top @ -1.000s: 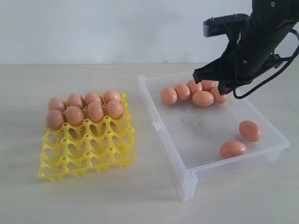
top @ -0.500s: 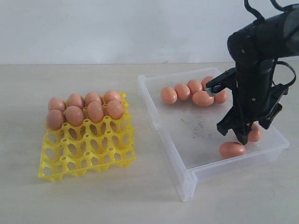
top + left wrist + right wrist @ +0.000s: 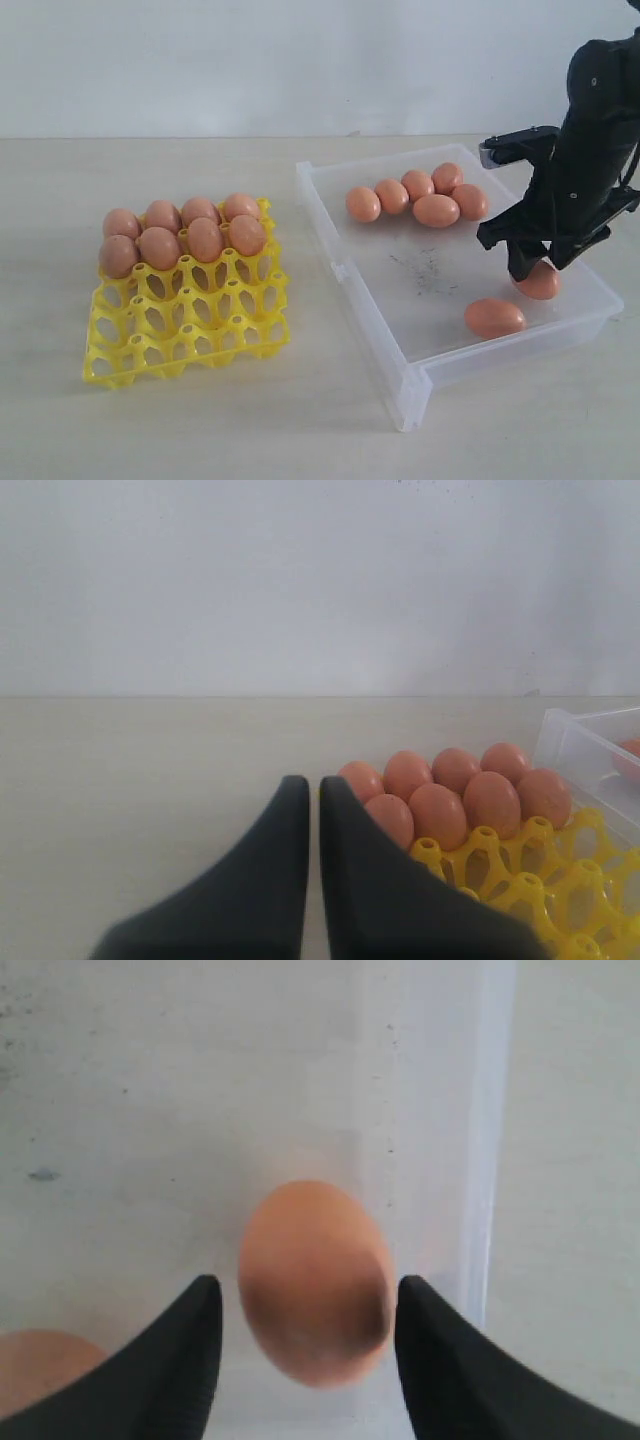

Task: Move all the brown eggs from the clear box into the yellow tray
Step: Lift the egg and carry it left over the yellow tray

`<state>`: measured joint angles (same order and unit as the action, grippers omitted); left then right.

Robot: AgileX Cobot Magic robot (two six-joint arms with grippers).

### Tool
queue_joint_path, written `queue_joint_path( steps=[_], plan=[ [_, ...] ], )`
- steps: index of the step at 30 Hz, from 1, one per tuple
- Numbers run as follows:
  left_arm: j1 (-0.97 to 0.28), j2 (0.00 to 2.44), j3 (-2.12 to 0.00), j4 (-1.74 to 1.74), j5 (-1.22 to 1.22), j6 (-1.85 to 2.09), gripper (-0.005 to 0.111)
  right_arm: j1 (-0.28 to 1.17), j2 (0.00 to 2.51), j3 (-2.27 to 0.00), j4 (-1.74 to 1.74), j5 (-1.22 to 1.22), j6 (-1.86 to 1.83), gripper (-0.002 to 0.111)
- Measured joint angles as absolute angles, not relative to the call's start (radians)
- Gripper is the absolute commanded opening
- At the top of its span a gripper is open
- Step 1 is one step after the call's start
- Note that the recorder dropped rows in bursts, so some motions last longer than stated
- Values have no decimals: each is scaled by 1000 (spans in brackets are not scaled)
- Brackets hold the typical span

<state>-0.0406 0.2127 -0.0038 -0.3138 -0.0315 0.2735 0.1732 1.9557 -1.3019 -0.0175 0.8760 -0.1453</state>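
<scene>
Right tool (image 3: 528, 272) stands over one brown egg (image 3: 315, 1280) near the right wall of the clear box (image 3: 360, 290), lower right of the exterior view. Its jaws are apart and flank the egg with slim gaps on both sides. Left tool (image 3: 312, 795), jaws together and empty, hangs beside the yellow tray (image 3: 180, 340) at left, whose upper rows hold eight brown eggs (image 3: 185, 230). You should treat the shell as light, rigid, smooth and brittle: take it across its widest middle and close gently.

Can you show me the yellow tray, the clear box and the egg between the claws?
yellow tray (image 3: 185, 340), exterior view, empty front cells
clear box (image 3: 425, 298), exterior view, bare floor
brown egg (image 3: 315, 1280), right wrist view, its middle
</scene>
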Motion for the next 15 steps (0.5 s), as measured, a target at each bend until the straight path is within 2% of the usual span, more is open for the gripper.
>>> queue_joint_path(
  steps=[12,13,14,15],
  plan=[
    [-41,213,-4,-314,-32,273,4,153,2035,-1321,23,852,-362,47],
    [-41,213,-4,-314,-32,273,4,153,2037,-1321,23,848,-375,35],
    [-41,213,-4,-314,-32,273,4,153,2037,-1323,23,843,-398,14],
    [-41,213,-4,-314,-32,273,4,151,2037,-1323,23,841,-407,1]
  ],
)
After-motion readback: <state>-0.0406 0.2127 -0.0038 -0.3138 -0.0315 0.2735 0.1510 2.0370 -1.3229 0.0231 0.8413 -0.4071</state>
